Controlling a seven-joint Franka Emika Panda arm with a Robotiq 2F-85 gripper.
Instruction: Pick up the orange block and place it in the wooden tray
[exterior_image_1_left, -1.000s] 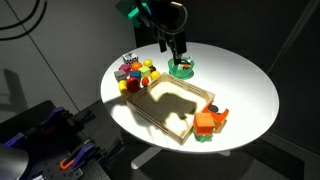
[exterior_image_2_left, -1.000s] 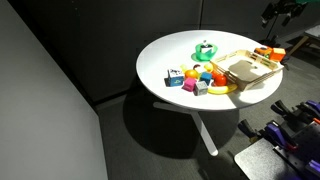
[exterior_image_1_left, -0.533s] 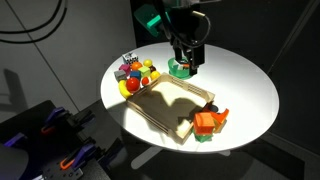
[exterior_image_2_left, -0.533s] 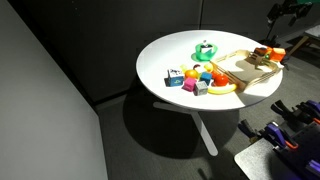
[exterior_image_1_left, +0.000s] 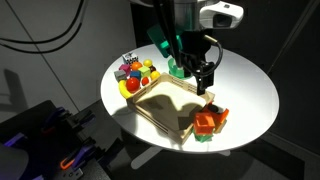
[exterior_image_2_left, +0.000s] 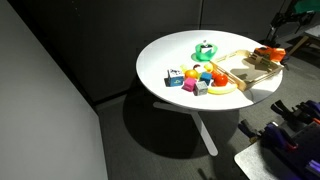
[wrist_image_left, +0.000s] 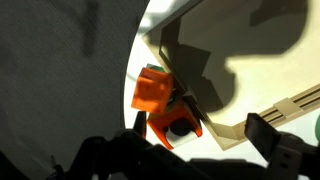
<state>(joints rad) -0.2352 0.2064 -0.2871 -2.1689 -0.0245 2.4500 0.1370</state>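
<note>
The orange block (exterior_image_1_left: 205, 121) sits on the white table just past one end of the wooden tray (exterior_image_1_left: 150, 112), stacked with other small pieces. It also shows in an exterior view (exterior_image_2_left: 272, 52) and in the wrist view (wrist_image_left: 153, 90), next to an orange piece with a dark hole (wrist_image_left: 172, 123). My gripper (exterior_image_1_left: 206, 80) hangs open and empty above the tray's end, a little above and short of the block. In the wrist view its fingers (wrist_image_left: 200, 135) are spread apart, with the block between them and slightly ahead. The tray (exterior_image_2_left: 243, 70) holds nothing visible.
A pile of coloured toys (exterior_image_1_left: 136, 76) lies at the tray's other end, also seen in an exterior view (exterior_image_2_left: 197, 79). A green object (exterior_image_1_left: 179, 68) stands on the table behind the gripper. The round table's edge (exterior_image_1_left: 240, 140) is close to the block.
The arm has moved from above the green object across the tray toward the orange block and come lower. The gripper stays open. Nothing on the table has moved.
</note>
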